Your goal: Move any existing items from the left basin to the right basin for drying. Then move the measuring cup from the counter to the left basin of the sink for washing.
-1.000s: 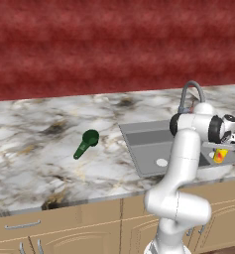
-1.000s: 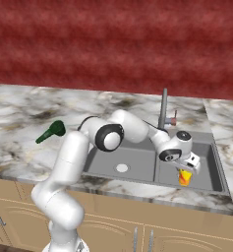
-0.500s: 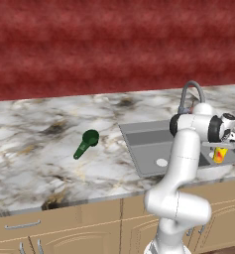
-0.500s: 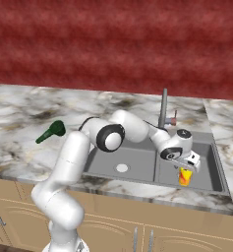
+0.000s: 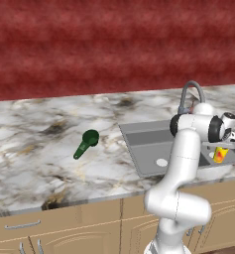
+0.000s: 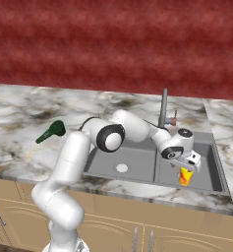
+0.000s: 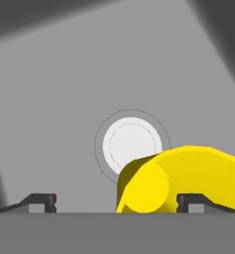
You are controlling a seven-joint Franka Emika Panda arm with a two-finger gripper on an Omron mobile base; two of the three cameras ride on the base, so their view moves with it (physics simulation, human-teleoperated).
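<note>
In the right basin point(image 6: 209, 170), yellow cup point(image 7: 181, 181) between the released claw's point(image 7: 116, 202) tips (nearer one side).

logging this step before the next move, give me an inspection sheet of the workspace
surface: marble counter above tan wooden cabinets
sink: grey double-basin sink with a gooseneck faucet; the left basin holds only its pale drain disc
job's things: yellow cup with a red-orange mark is in the right basin; in the hand view it lies between the fingertips, near a drain disc. green measuring cup lies on the counter left of the sink
clutter: nothing seen
end effector: end effector low over the right basin, jaws spread wide, directly above the yellow cup
cables: nothing seen
surroundings: dark red wall behind the counter
</note>
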